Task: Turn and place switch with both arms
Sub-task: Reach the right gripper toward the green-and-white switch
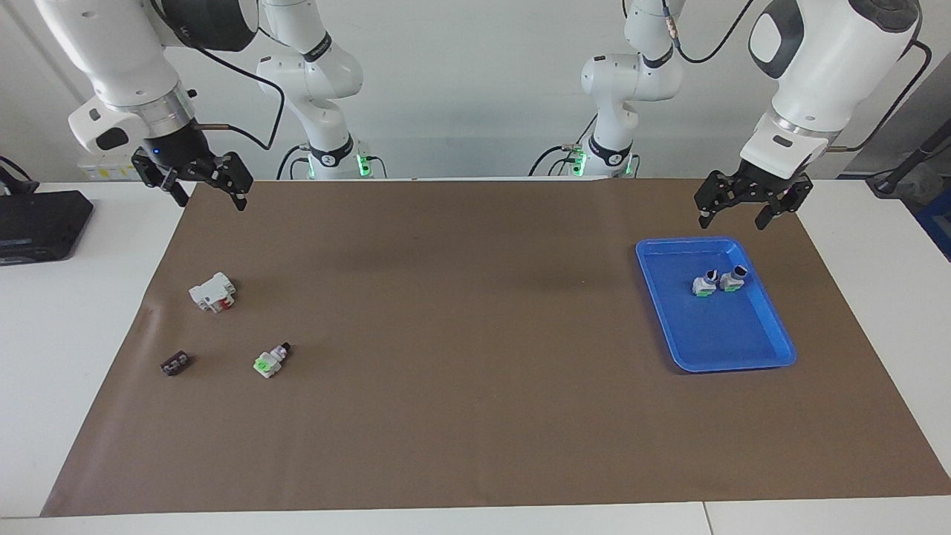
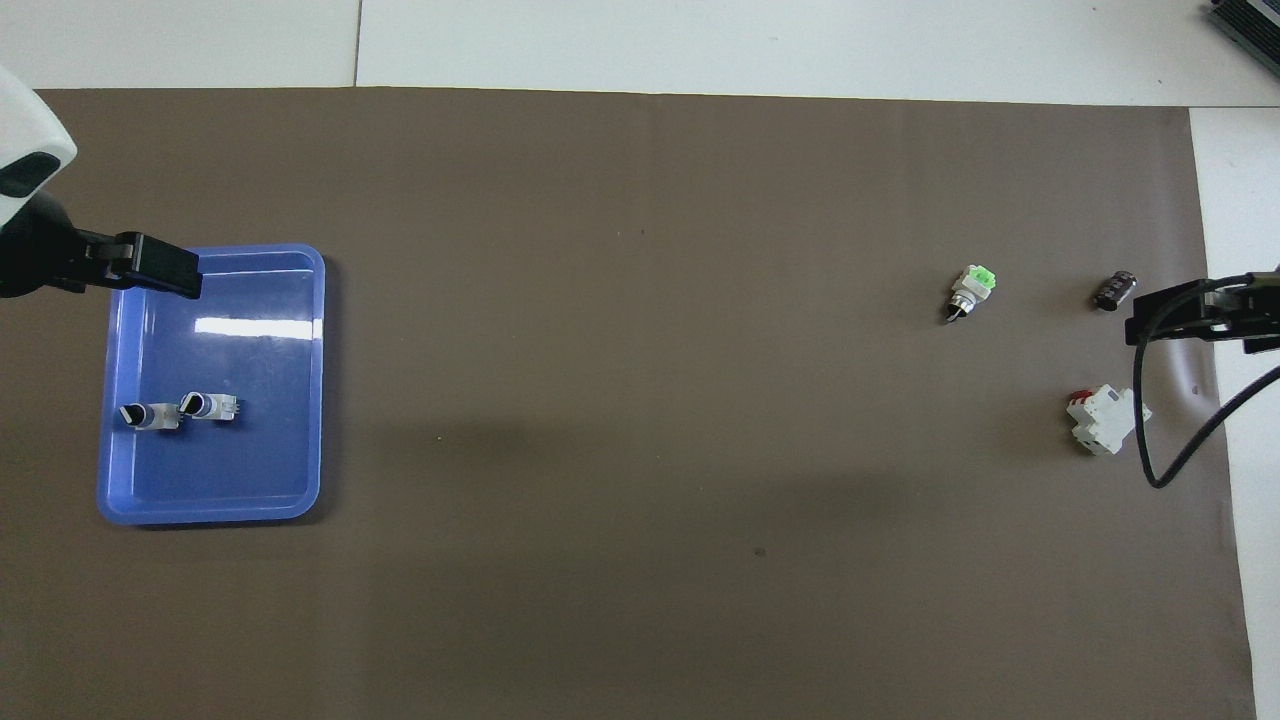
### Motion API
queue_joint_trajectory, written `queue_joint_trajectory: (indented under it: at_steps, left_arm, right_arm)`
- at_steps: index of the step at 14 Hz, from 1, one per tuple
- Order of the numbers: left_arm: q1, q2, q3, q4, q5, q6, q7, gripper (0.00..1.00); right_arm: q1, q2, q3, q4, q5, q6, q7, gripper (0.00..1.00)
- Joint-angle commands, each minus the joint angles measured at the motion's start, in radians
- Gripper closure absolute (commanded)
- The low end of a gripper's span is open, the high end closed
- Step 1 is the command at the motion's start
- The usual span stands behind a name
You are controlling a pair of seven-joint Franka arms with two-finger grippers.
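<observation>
One switch (image 1: 271, 360) with a green end lies on its side on the brown mat toward the right arm's end; it also shows in the overhead view (image 2: 970, 292). Two more switches (image 1: 704, 284) (image 1: 734, 279) stand side by side in the blue tray (image 1: 735, 362) toward the left arm's end. My left gripper (image 1: 735, 215) is open and empty, up in the air over the tray's half farther from the robots. My right gripper (image 1: 209, 195) is open and empty, up in the air over the mat near the lone switch.
A larger white block with a red part (image 1: 213, 292) and a tiny dark brown piece (image 1: 175, 363) lie on the mat near the lone switch. A black device (image 1: 37, 223) sits on the white table off the mat at the right arm's end.
</observation>
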Motion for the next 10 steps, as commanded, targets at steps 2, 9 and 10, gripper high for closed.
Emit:
queue_joint_trajectory:
  at_steps: [2, 9, 10]
  left_arm:
    - [-0.002, -0.026, 0.005, -0.027, -0.001, -0.003, -0.009, 0.0]
    - [-0.002, -0.026, 0.005, -0.027, 0.001, -0.003, -0.009, 0.0]
    - [-0.002, -0.026, 0.005, -0.027, -0.001, -0.003, -0.009, 0.0]
  right_arm:
    - [-0.024, -0.052, -0.004, -0.184, 0.013, 0.22, 0.017, 0.0]
    - [-0.061, 0.229, -0.007, -0.279, 0.018, 0.644, 0.023, 0.0]
    - [-0.071, 0.267, -0.006, -0.279, 0.018, 0.688, 0.035, 0.0]
